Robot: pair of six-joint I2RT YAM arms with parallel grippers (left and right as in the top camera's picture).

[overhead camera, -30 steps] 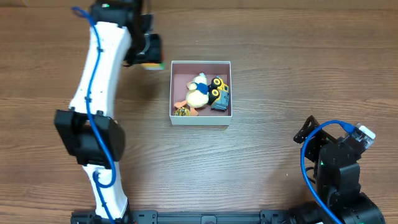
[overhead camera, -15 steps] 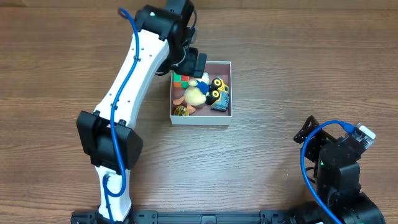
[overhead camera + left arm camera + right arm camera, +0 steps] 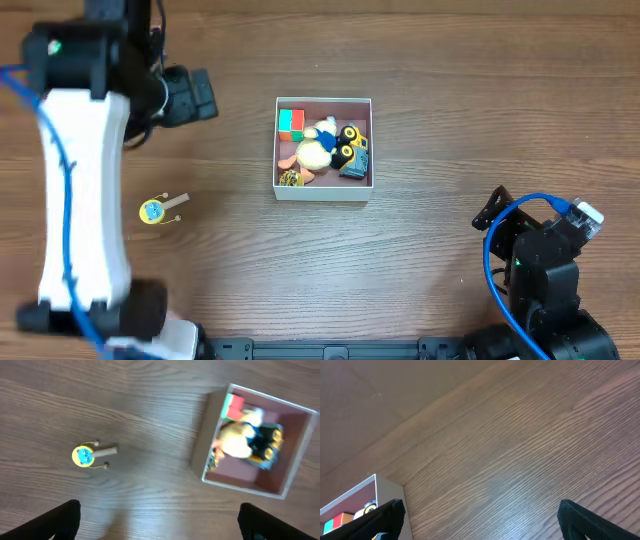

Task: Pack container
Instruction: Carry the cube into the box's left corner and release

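Container mid-desk, well right of left gripper and slightly nearer robot. From right gripper, container sits far-left, well apart. Both grippers wide open.
Container square, no long axis; walls parallel to desk edges, mouth up.
Toys inside, cube in far-left corner.
Yellow toy outside, on desk at left.
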